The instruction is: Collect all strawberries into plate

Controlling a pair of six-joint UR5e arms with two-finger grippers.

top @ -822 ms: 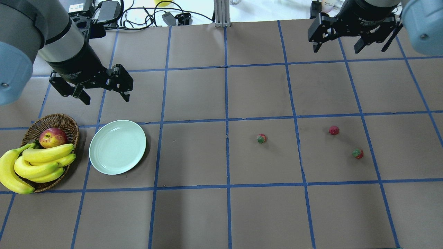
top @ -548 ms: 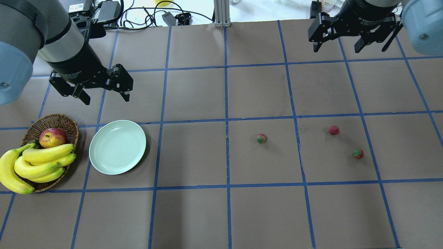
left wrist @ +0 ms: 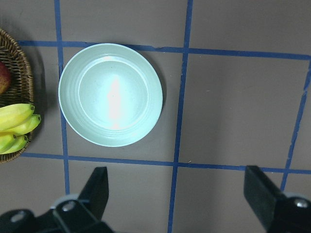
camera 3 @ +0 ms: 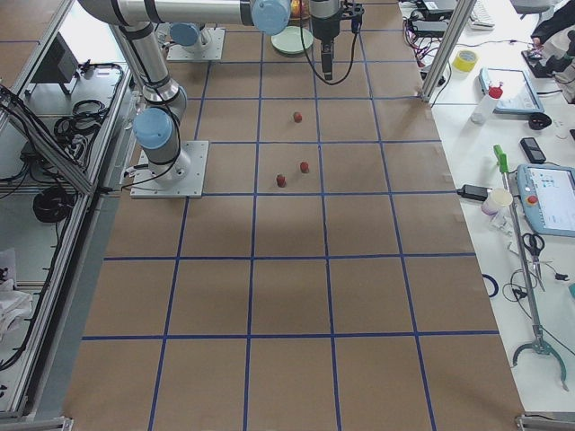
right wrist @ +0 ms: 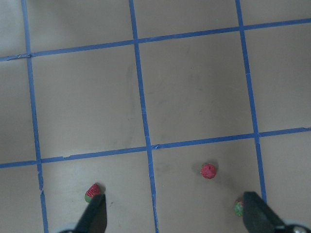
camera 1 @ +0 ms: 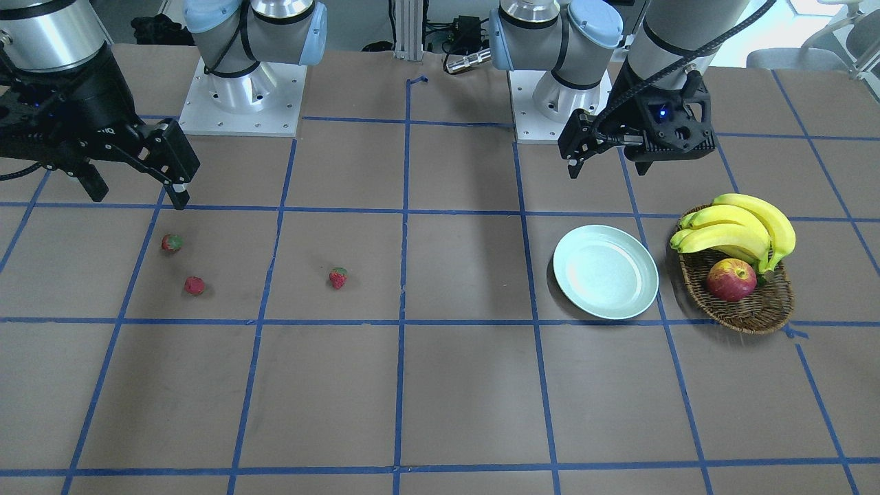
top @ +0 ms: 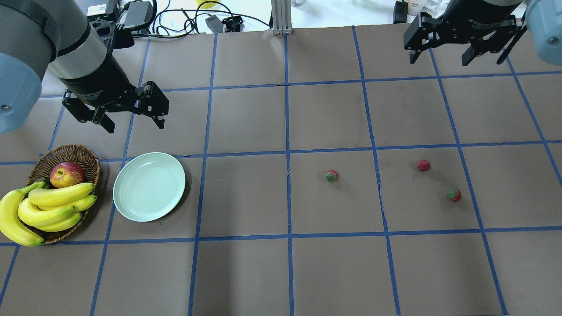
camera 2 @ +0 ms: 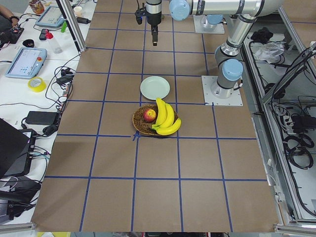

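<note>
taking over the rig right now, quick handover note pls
Left gripper: jaws open, empty, hovering just past the plate.
Right gripper: jaws open, empty, over the table near the strawberries.
Strawberries: three, at and, all lying on the table on the right arm's side.
Done: nothing; the plate is empty.
Left: pick all three and place them in the plate.

Wicker basket (top: 90,160), bananas (top: 48,206), apple (top: 66,174)

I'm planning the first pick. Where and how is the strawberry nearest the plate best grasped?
Grip the strawberry across its red body, coming straight down from above. It is tiny and lies low on the bare table with nothing beside it, so fingers coming from the side would likely scrape the surface.
</note>
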